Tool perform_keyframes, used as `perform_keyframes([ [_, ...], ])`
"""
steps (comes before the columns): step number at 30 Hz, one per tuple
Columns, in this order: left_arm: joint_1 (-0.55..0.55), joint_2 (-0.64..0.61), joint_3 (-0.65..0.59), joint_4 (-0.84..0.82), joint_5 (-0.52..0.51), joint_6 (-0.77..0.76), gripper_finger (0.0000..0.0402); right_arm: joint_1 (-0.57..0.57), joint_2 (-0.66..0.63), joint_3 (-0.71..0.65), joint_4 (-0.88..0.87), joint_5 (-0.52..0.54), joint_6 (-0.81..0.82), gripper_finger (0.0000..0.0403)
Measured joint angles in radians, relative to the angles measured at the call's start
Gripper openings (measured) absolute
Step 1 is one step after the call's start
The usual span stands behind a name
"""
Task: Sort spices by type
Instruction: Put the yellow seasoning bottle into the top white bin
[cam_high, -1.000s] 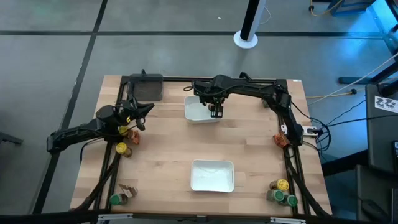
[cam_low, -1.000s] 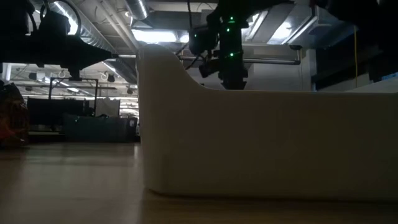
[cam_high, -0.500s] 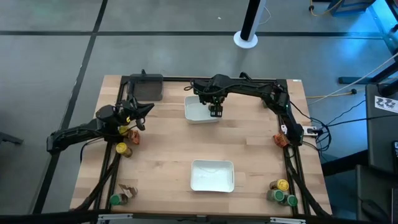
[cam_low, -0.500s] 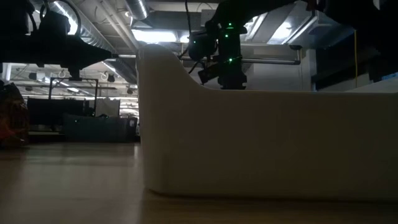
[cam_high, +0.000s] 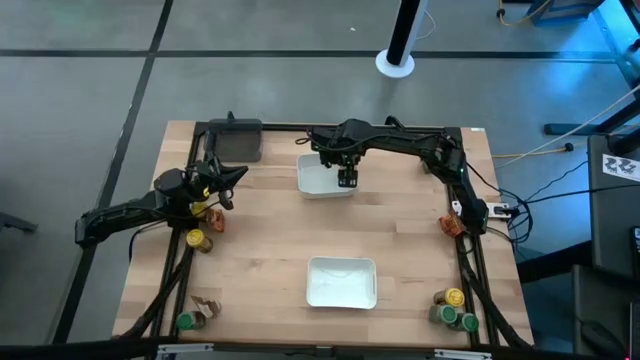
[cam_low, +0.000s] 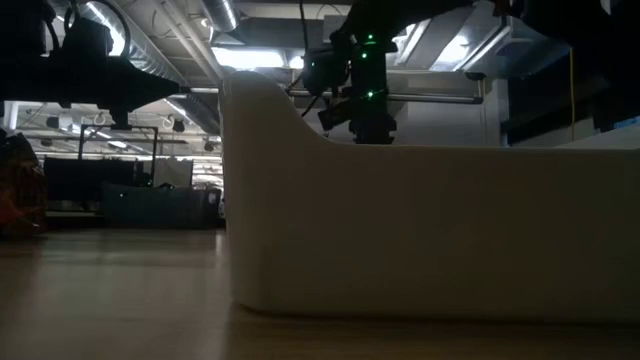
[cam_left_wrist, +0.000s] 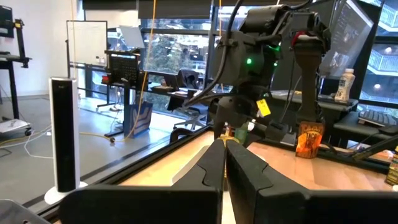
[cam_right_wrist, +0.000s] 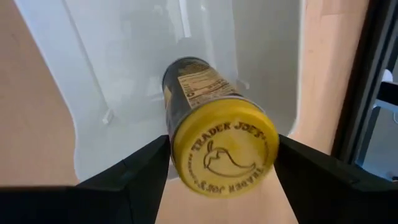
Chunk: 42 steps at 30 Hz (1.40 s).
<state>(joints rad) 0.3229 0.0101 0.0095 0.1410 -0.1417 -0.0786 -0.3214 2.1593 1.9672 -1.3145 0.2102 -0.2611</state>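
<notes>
A wooden table (cam_high: 260, 250) is seen from above, with a white tray (cam_high: 341, 282) as the landmark near its front edge. Right of that tray, at the front corner, stand green-lidded jars (cam_high: 462, 321) and one yellow-lidded jar (cam_high: 454, 297). Left of it sit another green-lidded jar (cam_high: 186, 322) and a brown packet (cam_high: 207, 306). Farther back and left, the left gripper (cam_high: 228, 186) waits with its fingers pressed together, above more jars (cam_high: 196, 240). Beyond the near tray, the right gripper (cam_high: 347, 180) hangs over a second tray (cam_high: 322, 180). Between its parted fingers (cam_right_wrist: 134, 174) is a yellow-lidded jar (cam_right_wrist: 217, 143), lid toward the wrist, long axis pointing down into the tray. Whether the fingers grip it is unclear. The lid reads "Trader Joe's" above a chili pepper drawing.
</notes>
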Motion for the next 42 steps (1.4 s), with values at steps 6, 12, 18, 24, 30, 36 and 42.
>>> perform_keyframes([
  [6,0.0,0.0,0.0,-0.002,0.0,0.0,0.0005,0.001,-0.037,0.04,-0.049,0.007,0.016,0.0275],
  [12,0.0,-0.001,0.0,0.001,0.0,0.034,0.0005,0.001,-0.099,0.088,-0.103,0.0,0.052,0.0276],
  [18,0.001,-0.001,0.0,0.036,-0.009,0.049,0.0006,0.001,-0.194,0.085,-0.103,-0.069,0.098,0.0276],
  [24,0.001,-0.001,0.005,0.037,-0.022,0.011,0.0068,0.001,-0.289,0.045,-0.096,-0.099,0.125,0.0276],
  [30,0.001,0.001,0.02,0.022,-0.027,-0.011,0.0192,0.001,-0.422,-0.094,-0.004,-0.099,0.129,0.0276],
  [36,0.0,0.067,0.162,-0.089,-0.027,-0.014,0.0273,0.001,-0.596,-0.328,0.172,-0.107,0.148,0.0276],
  [42,-0.041,0.266,0.382,-0.253,-0.018,-0.027,0.0284,0.027,-0.789,-0.575,0.382,-0.142,0.185,0.0276],
])
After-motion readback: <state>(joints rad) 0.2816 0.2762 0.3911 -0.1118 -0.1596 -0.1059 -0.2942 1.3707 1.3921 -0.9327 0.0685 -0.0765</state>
